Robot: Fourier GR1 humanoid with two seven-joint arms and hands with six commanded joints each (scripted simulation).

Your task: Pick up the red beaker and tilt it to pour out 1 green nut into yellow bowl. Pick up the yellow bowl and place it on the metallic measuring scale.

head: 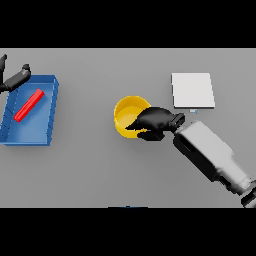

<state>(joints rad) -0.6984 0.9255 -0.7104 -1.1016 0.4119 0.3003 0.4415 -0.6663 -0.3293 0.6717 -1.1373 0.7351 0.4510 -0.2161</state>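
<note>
The yellow bowl [128, 111] stands at the table's middle. My right hand [156, 120] lies over its right rim, fingers inside the bowl and thumb curled under the outer edge, pinching the wall. Whether a green nut lies in the bowl cannot be seen. The red beaker [29, 105] lies on its side in the blue tray [31, 136] at the left. My left hand [15, 78] hovers at the tray's far left corner, fingers spread, holding nothing. The metallic measuring scale [193, 90] sits flat to the right, behind my right hand.
The blue tray's walls enclose the beaker at the table's left edge. My right forearm [210, 152] runs diagonally from the lower right toward the bowl.
</note>
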